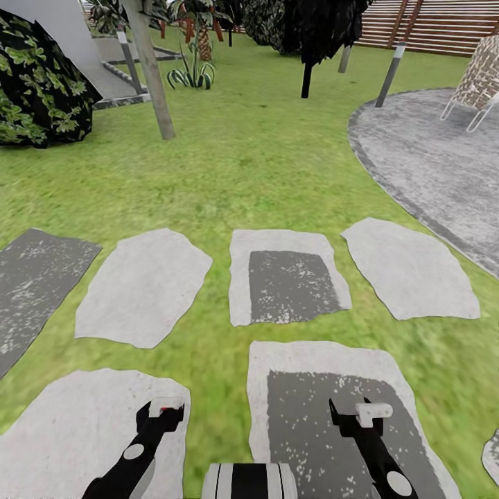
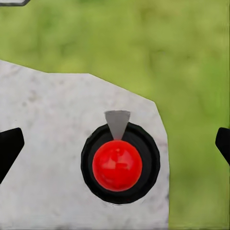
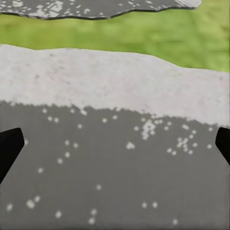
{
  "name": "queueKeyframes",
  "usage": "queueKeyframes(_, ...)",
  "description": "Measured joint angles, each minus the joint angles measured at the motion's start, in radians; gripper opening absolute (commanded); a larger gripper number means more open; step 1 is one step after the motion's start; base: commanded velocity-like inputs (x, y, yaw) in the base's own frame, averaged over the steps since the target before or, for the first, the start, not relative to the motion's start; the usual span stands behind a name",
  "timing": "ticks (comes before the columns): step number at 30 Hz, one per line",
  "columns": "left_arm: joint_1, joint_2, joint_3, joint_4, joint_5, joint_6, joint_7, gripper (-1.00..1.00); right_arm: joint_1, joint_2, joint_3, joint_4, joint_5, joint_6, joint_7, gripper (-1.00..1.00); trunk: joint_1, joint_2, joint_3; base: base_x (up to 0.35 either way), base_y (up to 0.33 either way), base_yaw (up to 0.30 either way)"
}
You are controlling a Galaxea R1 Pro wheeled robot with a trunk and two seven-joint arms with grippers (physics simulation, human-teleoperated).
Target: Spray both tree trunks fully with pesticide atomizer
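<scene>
Across the lawn (image 1: pixel 263 173) a pale tree trunk (image 1: pixel 154 76) stands well ahead. On the near-left stepping stone (image 1: pixel 62 430) a black, red-topped round thing (image 2: pixel 117 165), probably the pesticide atomizer seen end-on (upright), sits between the wide-open, empty left fingers (image 2: pixel 9 146). The right fingers (image 3: pixel 9 146) are equally spread and hold nothing.

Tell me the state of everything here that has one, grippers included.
left gripper, open, empty.
right gripper, open, empty.
red-and-black round object, resting on the stepping stone, not gripped.
pale tree trunk, standing, leaning slightly.
</scene>
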Motion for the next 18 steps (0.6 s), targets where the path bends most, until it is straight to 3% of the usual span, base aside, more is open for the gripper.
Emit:
queueKeyframes(13,0.0,0.0,0.0,0.001,0.0,0.0,0.0,1.0,0.0,0.0,0.0,0.0,0.0,0.0,0.001,1.0,0.0,0.0,-0.005,0.0,0.0,0.0)
queueKeyframes(18,0.0,0.0,0.0,0.005,0.0,0.0,0.0,1.0,0.0,0.0,0.0,0.001,0.0,0.0,0.001,1.0,0.001,-0.001,-0.021,0.0,0.0,0.0)
